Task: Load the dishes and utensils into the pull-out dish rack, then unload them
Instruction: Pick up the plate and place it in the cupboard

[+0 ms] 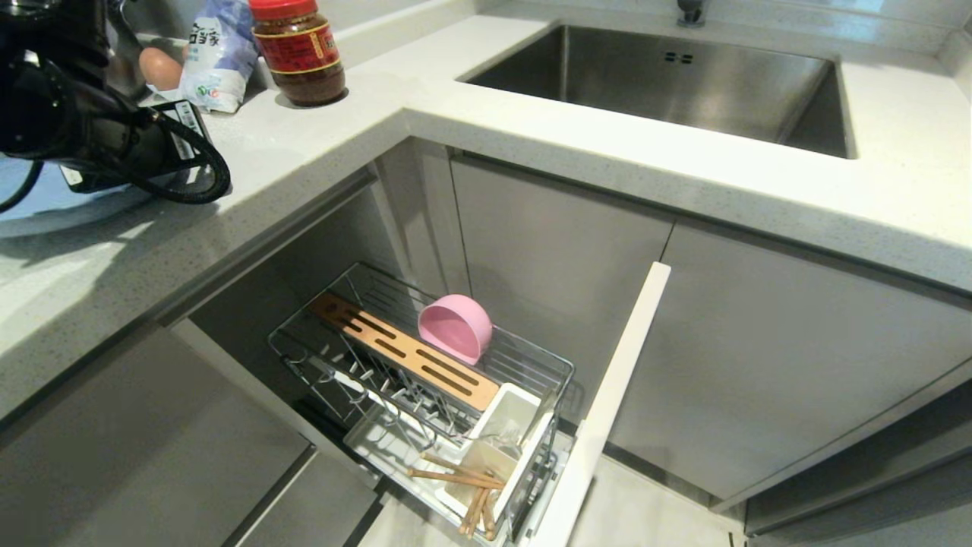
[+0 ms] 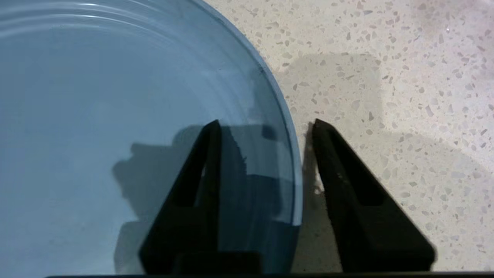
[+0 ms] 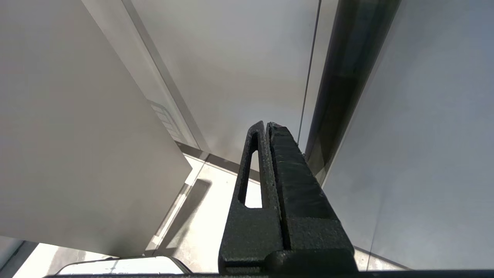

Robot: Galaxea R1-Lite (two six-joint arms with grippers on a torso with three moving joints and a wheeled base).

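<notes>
The blue plate (image 2: 115,135) rim is straddled by the left gripper (image 2: 266,125), jaws parted, not yet clamped; at twelve o'clock, speckled countertop (image 2: 386,96). The right gripper (image 3: 266,125) is clenched, empty.

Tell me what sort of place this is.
Most likely a home kitchen: a steel sink set in a speckled countertop, a sauce jar on it, and a pull-out dish rack holding a pink bowl.

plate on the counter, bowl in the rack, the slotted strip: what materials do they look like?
Plate: light blue, looks like glazed ceramic or melamine; soft sheen, concentric rings near the rim.
Bowl: pink, matte, probably plastic or silicone; no glare.
Slotted strip: wood by its brown colour; grain not discernible.
</notes>
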